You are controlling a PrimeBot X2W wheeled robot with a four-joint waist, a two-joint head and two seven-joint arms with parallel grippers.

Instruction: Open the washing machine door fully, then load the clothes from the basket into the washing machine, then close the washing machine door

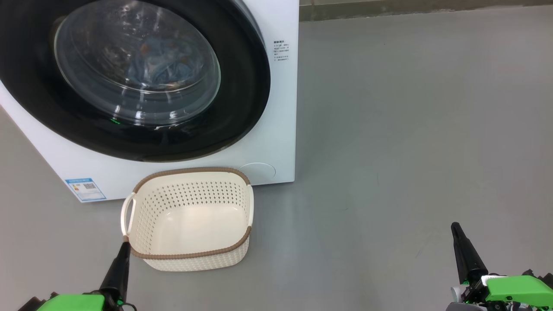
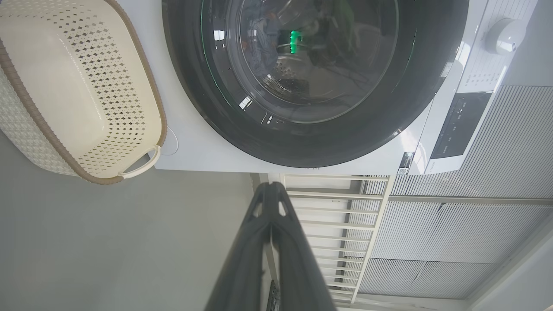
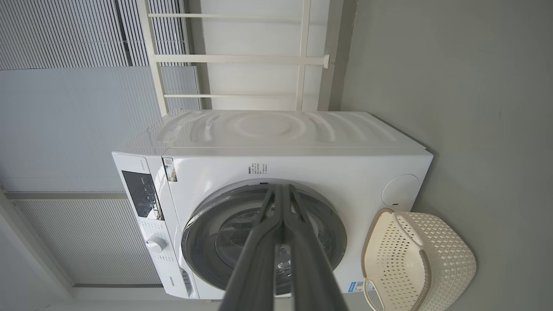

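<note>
Both pinched tight on nothing, the left claw (image 1: 125,245) is pointing at the basket (image 1: 190,171) sitting on the floor (image 1: 389,129) before the closed washing machine (image 1: 278,129), the right claw (image 1: 454,227) hovering well apart.

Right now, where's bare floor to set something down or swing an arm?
Widest bare floor: right of the washing machine and basket, down to the right gripper. Narrower patch left of the basket, below the blue label. Crowded: basket close to the machine front, left gripper by its corner.
</note>
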